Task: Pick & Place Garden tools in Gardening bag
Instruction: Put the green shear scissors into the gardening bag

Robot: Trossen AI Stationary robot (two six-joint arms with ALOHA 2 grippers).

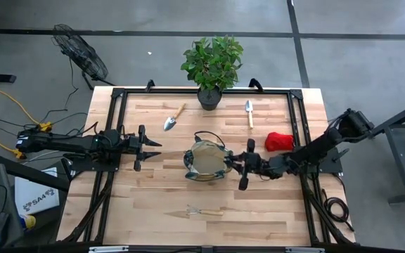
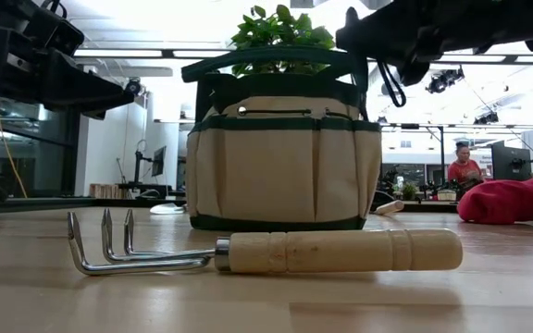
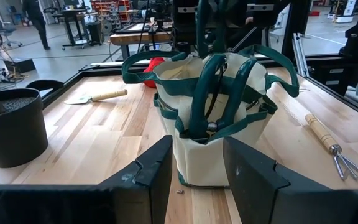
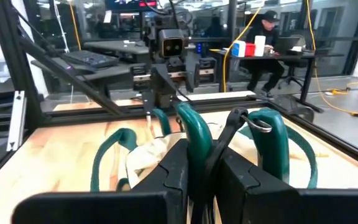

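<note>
We see the gardening bag (image 1: 207, 162) upright at mid-surface (image 1: 146, 204). Our right claw (image 1: 242, 169) sits at the bag's right rim, clamped on the bag's green handle. Our left claw (image 1: 145, 147) hovers left of the bag, parted and empty. The hand fork (image 1: 204, 211) lies in front of the bag

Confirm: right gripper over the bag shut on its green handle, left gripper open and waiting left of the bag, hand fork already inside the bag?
Not the fork. The high view shows the hand fork lying on the table in front of the gardening bag, not in it. The rest holds: the right gripper is shut on the bag's green handle, and the left gripper waits open to its left.
</note>
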